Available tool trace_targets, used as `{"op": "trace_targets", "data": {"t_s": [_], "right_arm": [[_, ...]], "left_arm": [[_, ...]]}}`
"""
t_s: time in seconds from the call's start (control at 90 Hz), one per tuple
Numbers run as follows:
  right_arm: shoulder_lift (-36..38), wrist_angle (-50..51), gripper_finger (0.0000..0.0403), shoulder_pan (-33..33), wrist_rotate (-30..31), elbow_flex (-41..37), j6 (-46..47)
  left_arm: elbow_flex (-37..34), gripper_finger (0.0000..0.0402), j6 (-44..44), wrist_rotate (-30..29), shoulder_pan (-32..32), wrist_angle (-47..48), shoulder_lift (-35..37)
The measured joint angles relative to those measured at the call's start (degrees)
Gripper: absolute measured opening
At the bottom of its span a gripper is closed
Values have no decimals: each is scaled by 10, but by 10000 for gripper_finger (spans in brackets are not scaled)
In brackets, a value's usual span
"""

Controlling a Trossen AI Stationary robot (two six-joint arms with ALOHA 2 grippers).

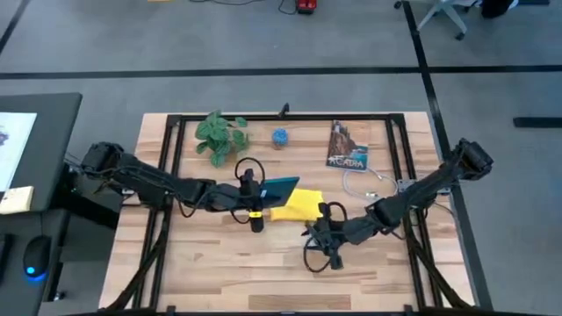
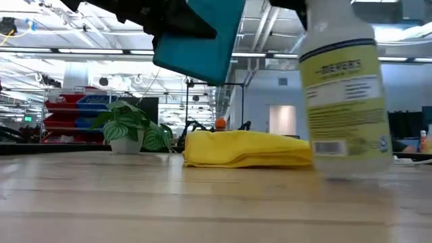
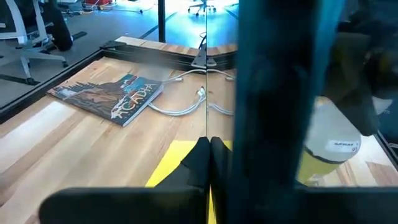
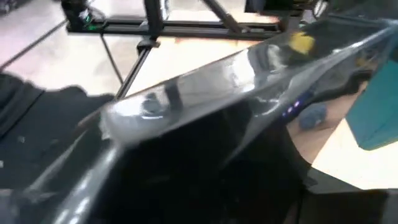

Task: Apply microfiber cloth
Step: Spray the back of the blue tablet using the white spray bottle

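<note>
At the left-centre of the high view, the left hand (image 1: 255,209) is clamped on the teal tablet (image 1: 279,189), holding it raised off the surface (image 1: 202,263); in the low view the tablet hangs in the upper middle of the frame, clear of the wood. Just right of it, at frame centre, the microfiber cloth (image 1: 300,204) lies folded on the surface, with no hand on it. Right of centre, the right hand (image 1: 327,235) is closed around the spray bottle (image 2: 343,88), which the low view shows just off the surface and near the cloth's right end.

Both hands are occupied, so, as I judge it, the cloth cannot be taken up until one is freed. The risks: the bottle being set down carelessly and tipping, the tablet slipping if the left grip loosens, and the arms colliding, since they work close together over the cloth.
</note>
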State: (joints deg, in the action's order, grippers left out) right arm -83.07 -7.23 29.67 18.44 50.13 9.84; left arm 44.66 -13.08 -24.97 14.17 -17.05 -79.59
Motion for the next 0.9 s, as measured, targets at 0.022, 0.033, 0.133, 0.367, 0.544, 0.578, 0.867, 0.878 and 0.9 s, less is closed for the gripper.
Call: {"op": "trace_targets", "data": {"t_s": [0.022,0.033,0.133,0.367,0.544,0.578,0.867,0.878,0.9], "right_arm": [[0,1,162,1,-4,0,-3],[0,1,162,2,-6,0,-4],[0,14,162,4,-8,1,1],[2,60,162,3,-8,3,32],[1,47,162,-2,-9,2,39],[1,45,162,-2,-9,2,41],[0,57,169,-6,-6,2,34],[0,57,170,-6,-6,2,34],[0,57,171,-6,-5,2,34]], "left_arm": [[0,11,0,0,0,0,0],[0,11,0,0,0,0,0],[0,11,0,0,0,0,0],[0,11,0,5,0,1,0],[0,11,4,5,0,1,0],[0,11,5,5,0,1,0],[0,11,4,4,0,1,0],[0,11,5,4,0,1,0],[0,11,5,4,0,1,0]]}}
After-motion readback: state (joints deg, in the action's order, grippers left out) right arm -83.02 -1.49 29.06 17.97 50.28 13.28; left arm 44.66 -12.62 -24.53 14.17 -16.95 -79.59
